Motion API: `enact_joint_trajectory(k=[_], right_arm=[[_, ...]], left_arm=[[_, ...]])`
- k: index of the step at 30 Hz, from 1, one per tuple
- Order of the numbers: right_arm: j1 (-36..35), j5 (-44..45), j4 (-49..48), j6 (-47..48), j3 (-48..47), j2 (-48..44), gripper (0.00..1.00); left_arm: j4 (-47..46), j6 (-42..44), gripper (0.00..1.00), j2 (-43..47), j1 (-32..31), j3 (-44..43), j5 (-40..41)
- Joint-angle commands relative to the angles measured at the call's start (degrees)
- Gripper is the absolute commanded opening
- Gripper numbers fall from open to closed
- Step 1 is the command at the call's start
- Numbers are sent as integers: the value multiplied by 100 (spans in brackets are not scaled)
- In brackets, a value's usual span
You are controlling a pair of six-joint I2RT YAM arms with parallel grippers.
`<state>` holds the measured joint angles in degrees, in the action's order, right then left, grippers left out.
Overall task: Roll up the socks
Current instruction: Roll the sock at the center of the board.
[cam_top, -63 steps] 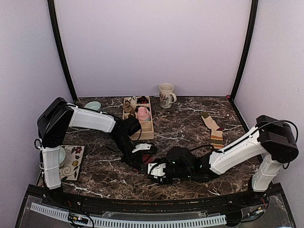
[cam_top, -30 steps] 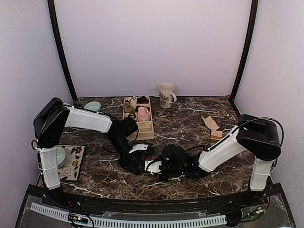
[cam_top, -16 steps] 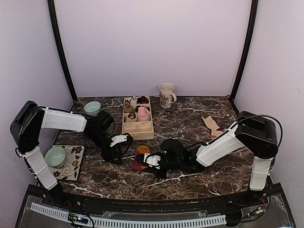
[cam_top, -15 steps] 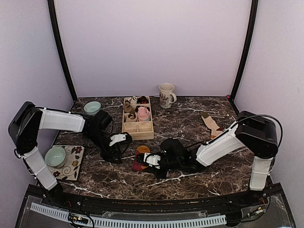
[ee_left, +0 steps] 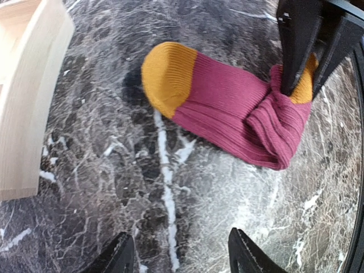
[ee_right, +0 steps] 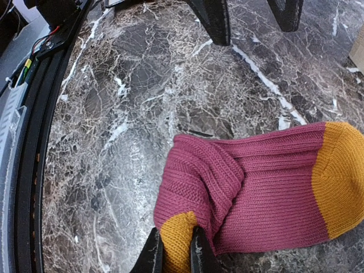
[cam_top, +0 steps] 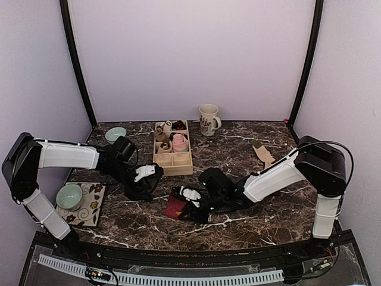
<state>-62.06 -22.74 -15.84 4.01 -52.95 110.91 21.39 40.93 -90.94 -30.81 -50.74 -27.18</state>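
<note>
The maroon sock [ee_right: 259, 187] is ribbed knit with an orange toe and a second orange patch at its other end, where the fabric is folded over on itself into a thick lump. It lies on the marble table [cam_top: 238, 134] just toward 6 o'clock from the centre, toe pointing to 12 o'clock. The right gripper [ee_right: 175, 253] is pinched tight on the folded orange end. The left gripper [ee_left: 181, 259] hangs at 10 o'clock of the sock, fingers apart with nothing between them. Two socks lie out: this one and a tan sock [cam_top: 264, 153] at 2 o'clock, partly behind the right arm. There is one wooden box [cam_top: 173, 166], one mug [cam_top: 208, 119], two bowls [cam_top: 115, 133] and one floral mat [cam_top: 92, 204].
</note>
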Motion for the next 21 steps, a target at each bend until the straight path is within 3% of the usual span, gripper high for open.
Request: enact_joint_trajectory(k=[1,13,21], right_arm=[[23,-614,2008,-706,218,590,0],[450,-1284,3059,-1345,-409,1099,0],[603,-1309,3026,-1736,-298,1152,0]], left_arm=[[277,533,59,290,-78,195,-453],[177,1028,56,107,-1296,199,-72],[92,1140,54,67,-1502,149,-68]])
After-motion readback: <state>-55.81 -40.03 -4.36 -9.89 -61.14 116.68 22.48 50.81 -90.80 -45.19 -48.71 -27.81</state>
